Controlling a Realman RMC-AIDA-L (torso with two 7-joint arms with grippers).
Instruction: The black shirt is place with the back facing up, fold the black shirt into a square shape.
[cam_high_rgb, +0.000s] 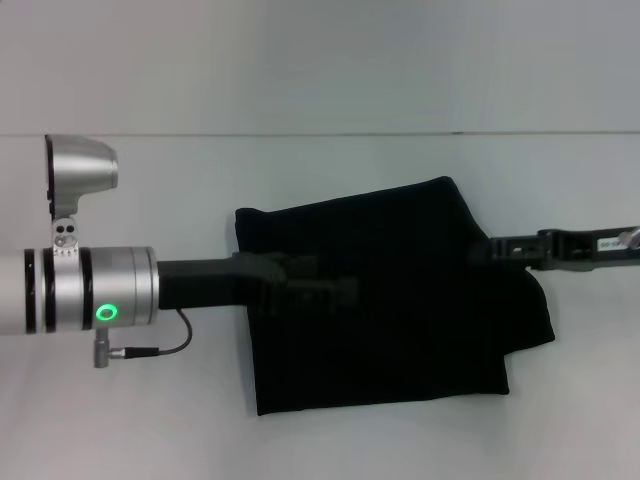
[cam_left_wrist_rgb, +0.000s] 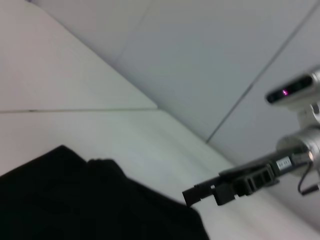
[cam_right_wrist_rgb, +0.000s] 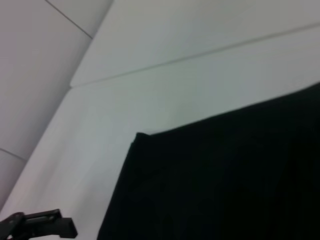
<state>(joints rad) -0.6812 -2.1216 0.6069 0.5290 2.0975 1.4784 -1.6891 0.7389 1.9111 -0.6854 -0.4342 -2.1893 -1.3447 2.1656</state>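
**foldbot_fan:** ok, where's the black shirt (cam_high_rgb: 400, 345) relative to the grippers?

**rm_tinkerer:** Starting closest to the robot: the shirt's near hem sits on the white table (cam_high_rgb: 150, 420), nearer the robot than both grippers. It's a bunched, roughly four-sided dark patch, not a neat square. A flap bulges out on the side toward the right gripper (cam_high_rgb: 492, 250), just on the robot's side of it.

**foldbot_fan:** and the left one?

**rm_tinkerer:** The left gripper (cam_high_rgb: 345, 292) comes in from the robot's left and lies over the middle of the shirt, with cloth under it and on both its near and far sides. It's black on black, but it's wide open and not holding fabric. Behind it the silver wrist has a green ring light (cam_high_rgb: 106, 313), and a thin cable (cam_high_rgb: 160, 348) loops under it.

**foldbot_fan:** right side?

**rm_tinkerer:** The right gripper reaches in from the opposite side, with its tip at the shirt's right edge, a bit farther out than the left gripper. In the left wrist view it ends right at the cloth's border. It's open and not pinching anything, and I can't tell if it actually touches the cloth.

**foldbot_fan:** beyond that?

**rm_tinkerer:** The shirt's far edge slants, rising to a corner just beyond the right gripper. Past both grippers there's bare table, then a pale wall (cam_high_rgb: 300, 60)
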